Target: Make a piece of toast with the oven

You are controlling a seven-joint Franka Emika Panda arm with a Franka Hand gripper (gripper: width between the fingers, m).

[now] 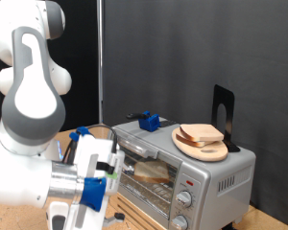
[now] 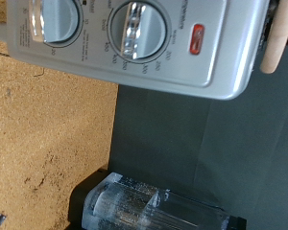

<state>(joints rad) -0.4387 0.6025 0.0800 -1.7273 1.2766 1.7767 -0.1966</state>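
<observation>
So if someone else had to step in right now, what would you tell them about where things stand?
End effector: at the front of the oven, near the two knobs; nothing seen between its fingers.
One slice of bread sits inside the oven on the rack, behind the glass door.
Spare slices rest on the wooden plate on top.
Done: bread loaded.
Left: toasting; knob settings unreadable.

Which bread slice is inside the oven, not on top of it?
The slice seen through the oven's glass door, on the rack. The other slices sit stacked on the wooden plate on the oven's roof.
</observation>
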